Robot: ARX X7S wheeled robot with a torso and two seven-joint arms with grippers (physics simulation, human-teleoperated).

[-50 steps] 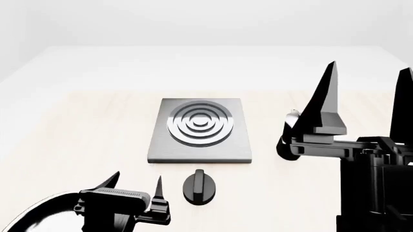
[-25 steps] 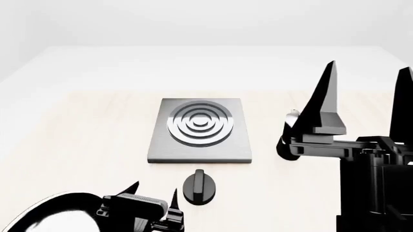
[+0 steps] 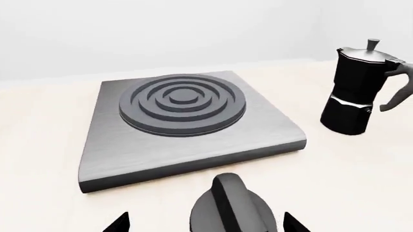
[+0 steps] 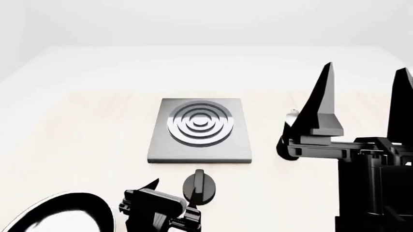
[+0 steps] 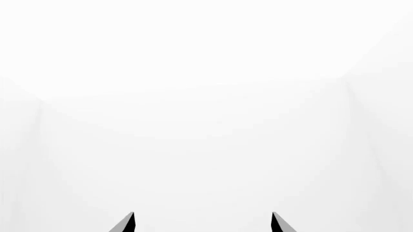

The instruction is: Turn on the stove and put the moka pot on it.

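The left gripper (image 4: 173,198) sits low at the near edge of the table (image 4: 77,140), its jaws spread open, and in the left wrist view its two dark fingertips (image 3: 119,223) show on either side of the knob (image 3: 233,209) without touching it. In the head view the knob (image 4: 200,186) is just ahead of that gripper, a small round black dial with a raised ridge across it, lying on the table just in front of the stove (image 4: 200,129) and apart from it. The stove is a flat square grey plate with raised concentric rings, resting flat near the middle of the table, and nothing stands on it. The moka pot (image 3: 357,92) stands upright on the table to the stove's right, well clear of the plate, its grey handle turned away from the stove and its lid knob on top; in the head view only a sliver of the moka pot (image 4: 289,126) shows behind the right arm. The right gripper (image 4: 362,96) is raised high above the table on the right side, its long black fingers pointing upward and held wide apart, with nothing between them; the right wrist view shows only the two tips (image 5: 127,223) against blank white background.
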